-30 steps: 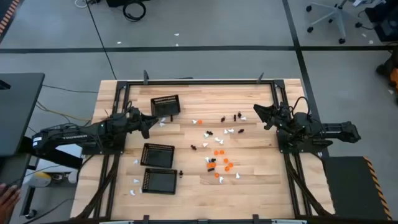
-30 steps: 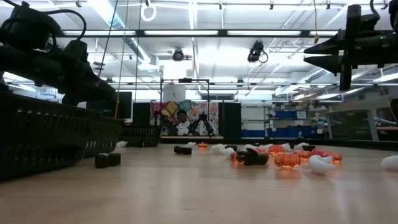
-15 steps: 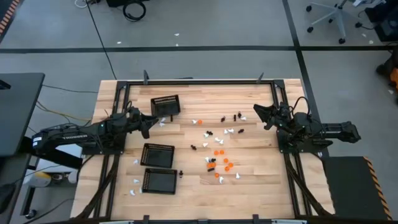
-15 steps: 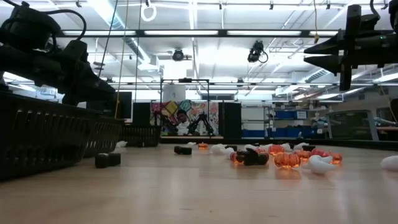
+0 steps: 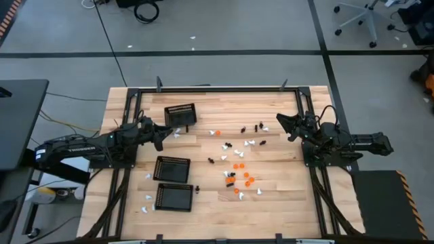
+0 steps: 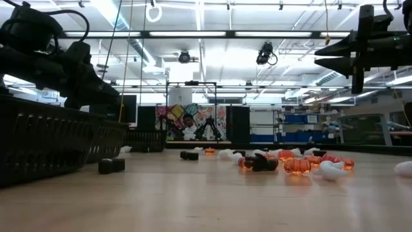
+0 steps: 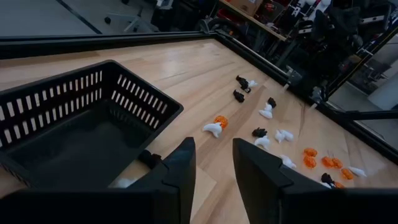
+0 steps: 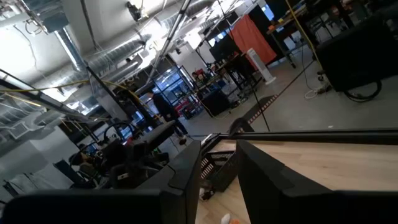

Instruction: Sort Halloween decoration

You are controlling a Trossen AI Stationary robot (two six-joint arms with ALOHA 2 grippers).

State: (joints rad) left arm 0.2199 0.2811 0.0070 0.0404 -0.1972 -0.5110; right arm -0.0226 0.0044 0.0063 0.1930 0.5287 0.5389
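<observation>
The Halloween decoration [image 5: 234, 163] lies scattered on the middle of the wooden table: tiny orange [image 7: 221, 120], white [image 7: 212, 129] and black [image 7: 239, 96] pieces, each resting loose on the boards. My left gripper [image 5: 167, 133] hovers open above the table's left side, next to the far black mesh basket [image 7: 81, 124]; its fingers [image 7: 180, 163] hold nothing. Near the table's right edge my right gripper [image 5: 279, 123] stands open and raised [image 6: 329, 55], pointing toward the pieces, nothing between its fingers [image 8: 261, 168].
Three black mesh baskets stand on the table's left half: far [image 5: 180, 115], middle [image 5: 171, 169] and near [image 5: 174, 196]. A few white pieces [image 5: 148, 198] lie left of the near baskets. A black frame rail [image 5: 210, 89] runs round the table.
</observation>
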